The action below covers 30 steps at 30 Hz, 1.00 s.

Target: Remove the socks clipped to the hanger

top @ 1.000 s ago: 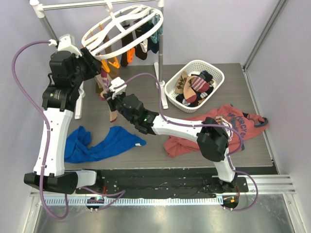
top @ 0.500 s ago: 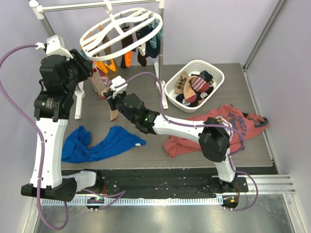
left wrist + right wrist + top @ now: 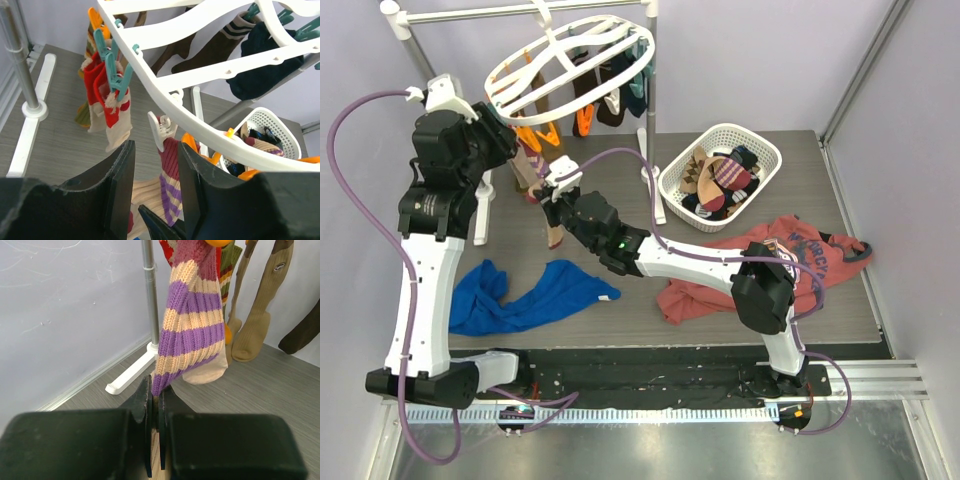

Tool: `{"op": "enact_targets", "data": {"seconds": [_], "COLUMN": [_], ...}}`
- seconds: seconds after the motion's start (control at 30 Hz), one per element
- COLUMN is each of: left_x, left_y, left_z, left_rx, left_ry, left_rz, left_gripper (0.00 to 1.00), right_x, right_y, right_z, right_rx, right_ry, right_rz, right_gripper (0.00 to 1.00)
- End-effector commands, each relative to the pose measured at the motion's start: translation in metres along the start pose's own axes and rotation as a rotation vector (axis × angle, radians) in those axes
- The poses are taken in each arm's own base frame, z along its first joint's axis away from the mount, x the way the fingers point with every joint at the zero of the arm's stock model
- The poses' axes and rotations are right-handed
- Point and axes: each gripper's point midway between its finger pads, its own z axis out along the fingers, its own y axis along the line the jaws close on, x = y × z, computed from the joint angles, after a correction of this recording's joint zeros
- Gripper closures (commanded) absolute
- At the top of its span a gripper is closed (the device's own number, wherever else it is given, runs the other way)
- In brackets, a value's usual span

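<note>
The white ring hanger (image 3: 570, 60) hangs from the rail with several socks clipped round it; its spokes also cross the left wrist view (image 3: 200, 75). A maroon, purple and cream striped sock (image 3: 192, 325) hangs from a white clip (image 3: 161, 131). My right gripper (image 3: 159, 395) is shut on this sock partway down, below the hanger (image 3: 552, 212). My left gripper (image 3: 155, 170) is open, its fingers either side of the white clip and the sock's top (image 3: 172, 165). A red and cream sock (image 3: 107, 102) hangs from a teal clip beside it.
A white lattice basket (image 3: 765, 155) with socks stands at the back right. A blue shirt (image 3: 525, 295) and a red printed shirt (image 3: 760, 265) lie on the table. The metal rail stand (image 3: 650, 130) and its white foot (image 3: 30, 125) flank the hanger.
My left arm swung left and back again, ending close under the hanger's left rim. The hanger tilted slightly. My right gripper stayed on the striped sock.
</note>
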Motion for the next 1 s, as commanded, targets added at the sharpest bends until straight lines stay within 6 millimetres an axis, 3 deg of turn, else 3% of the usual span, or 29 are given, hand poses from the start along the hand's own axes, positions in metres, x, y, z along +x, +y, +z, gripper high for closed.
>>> {"op": "enact_targets", "data": {"seconds": [0.0, 0.63, 0.97], "left_x": [-0.011, -0.010, -0.014], "left_y": [-0.013, -0.019, -0.024], "left_z": [0.008, 0.027, 0.033], "left_rx": [0.066, 0.077, 0.096], "left_ry": [-0.045, -0.036, -0.034], "left_rz": [-0.020, -0.025, -0.027], "left_gripper": [0.57, 0.50, 0.48], "right_x": [-0.070, -0.069, -0.081], "right_y": [0.000, -0.001, 0.000], "right_z": [-0.010, -0.010, -0.013], "right_rx": [-0.002, 0.008, 0.019], "right_ry": [-0.130, -0.120, -0.130], "right_rz": [0.013, -0.084, -0.172], "right_gripper": [0.99, 0.99, 0.99]}}
